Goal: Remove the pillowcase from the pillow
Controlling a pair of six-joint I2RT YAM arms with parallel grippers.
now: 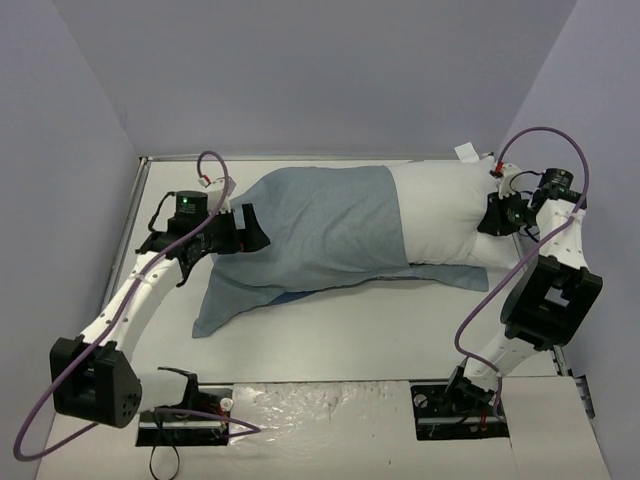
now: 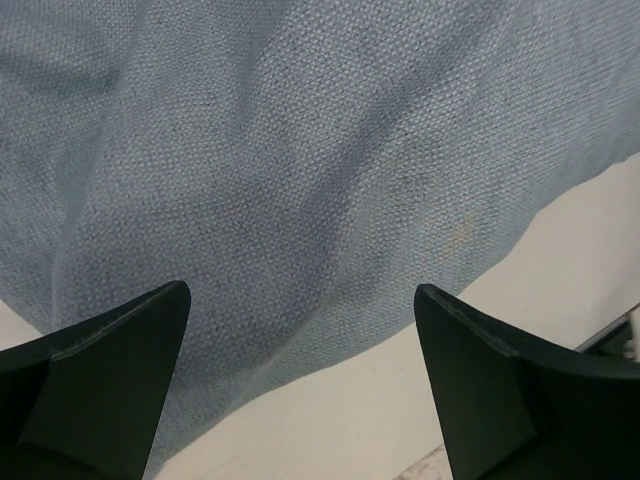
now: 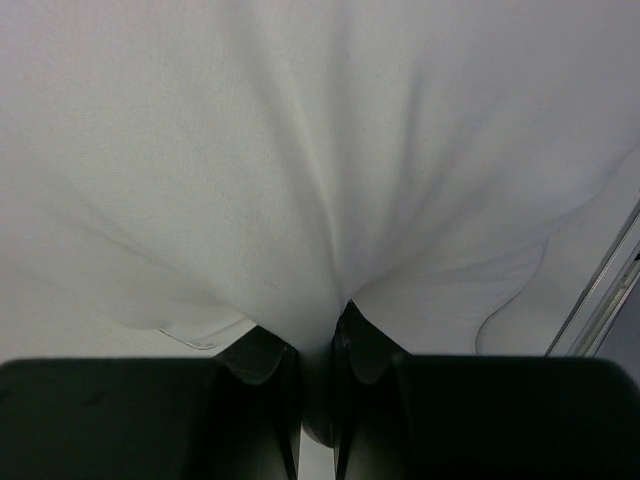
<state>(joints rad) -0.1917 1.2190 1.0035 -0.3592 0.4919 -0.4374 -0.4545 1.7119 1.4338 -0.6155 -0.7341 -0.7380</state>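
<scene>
Pillowcase (image 1: 320, 235) lies grey-blue side up across the middle of the tabletop (image 1: 350, 335), covering the left half of the pillow (image 1: 445, 215), and its near-left corner trails flat onto the white surface. The pillow's right half sits bare and white. Over on the left, the left fingers (image 2: 100, 380) stand wide apart above the blue cloth, gripping nothing. On the right, the right fingers (image 3: 150, 420) are pinched tight on a fold of the pillow's white fabric at its right end.
</scene>
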